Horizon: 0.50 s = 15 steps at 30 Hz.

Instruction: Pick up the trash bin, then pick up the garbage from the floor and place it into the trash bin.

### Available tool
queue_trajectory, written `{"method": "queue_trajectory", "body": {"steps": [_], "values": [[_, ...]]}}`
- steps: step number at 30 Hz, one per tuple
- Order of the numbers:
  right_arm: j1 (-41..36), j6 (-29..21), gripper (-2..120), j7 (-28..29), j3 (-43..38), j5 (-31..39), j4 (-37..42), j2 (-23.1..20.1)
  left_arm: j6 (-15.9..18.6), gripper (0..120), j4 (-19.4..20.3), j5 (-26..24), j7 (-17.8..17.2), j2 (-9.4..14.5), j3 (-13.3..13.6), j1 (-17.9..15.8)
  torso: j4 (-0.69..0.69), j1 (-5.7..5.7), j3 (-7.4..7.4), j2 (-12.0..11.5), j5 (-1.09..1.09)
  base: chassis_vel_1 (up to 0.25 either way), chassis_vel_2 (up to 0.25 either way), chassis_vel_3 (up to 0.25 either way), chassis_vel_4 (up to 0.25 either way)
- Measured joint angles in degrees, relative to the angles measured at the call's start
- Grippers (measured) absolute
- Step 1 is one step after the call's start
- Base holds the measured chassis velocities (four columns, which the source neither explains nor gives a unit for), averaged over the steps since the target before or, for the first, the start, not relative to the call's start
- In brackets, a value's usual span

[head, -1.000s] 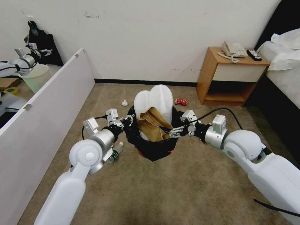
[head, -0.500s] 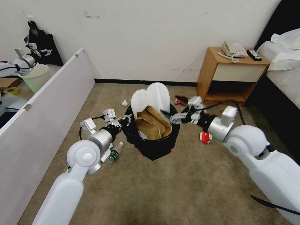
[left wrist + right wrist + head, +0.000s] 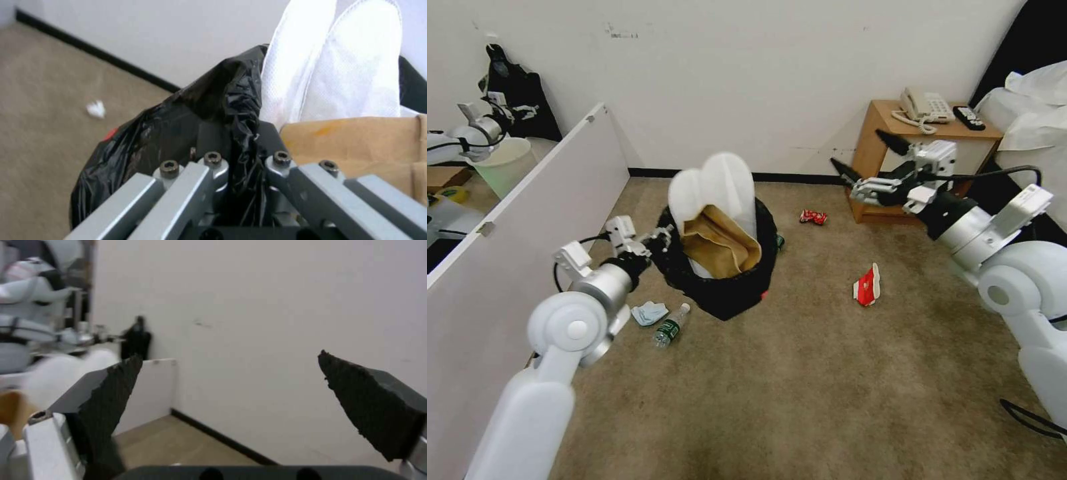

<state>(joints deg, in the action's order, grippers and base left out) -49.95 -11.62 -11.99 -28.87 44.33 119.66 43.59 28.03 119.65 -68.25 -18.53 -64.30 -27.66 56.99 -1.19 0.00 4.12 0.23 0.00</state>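
The left gripper is clamped on the black bag at the rim of the trash bin and holds the bin tilted above the floor. Two white slippers and a brown paper bag stick out of the bin. The right gripper is high near the nightstand, fingers spread, holding nothing. On the carpet lie a bottle, a blue mask, a carton and a can

Black-lined trash bin, white slippers, brown paper bag, beige carpet.
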Motion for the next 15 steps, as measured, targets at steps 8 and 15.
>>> {"method": "queue_trajectory", "body": {"steps": [8,15], "values": [[-1.0,2.1,100,5.9,-0.7,-2.1,-1.3,1.1,-0.3,3,2.4,4.4,1.7,0.8,-3.1,1.3,0.0,0.0,0.0,0.0,0.0,0.0,0.0,0.0,0.0],[-1.5,4.9,100,16.7,0.8,-3.4,-2.3,3.3,-1.3,3,3.9,8.8,4.5,1.3,-5.2,2.5,0.0,0.0,0.0,0.0,0.0,0.0,0.0,0.0,0.0]]}}
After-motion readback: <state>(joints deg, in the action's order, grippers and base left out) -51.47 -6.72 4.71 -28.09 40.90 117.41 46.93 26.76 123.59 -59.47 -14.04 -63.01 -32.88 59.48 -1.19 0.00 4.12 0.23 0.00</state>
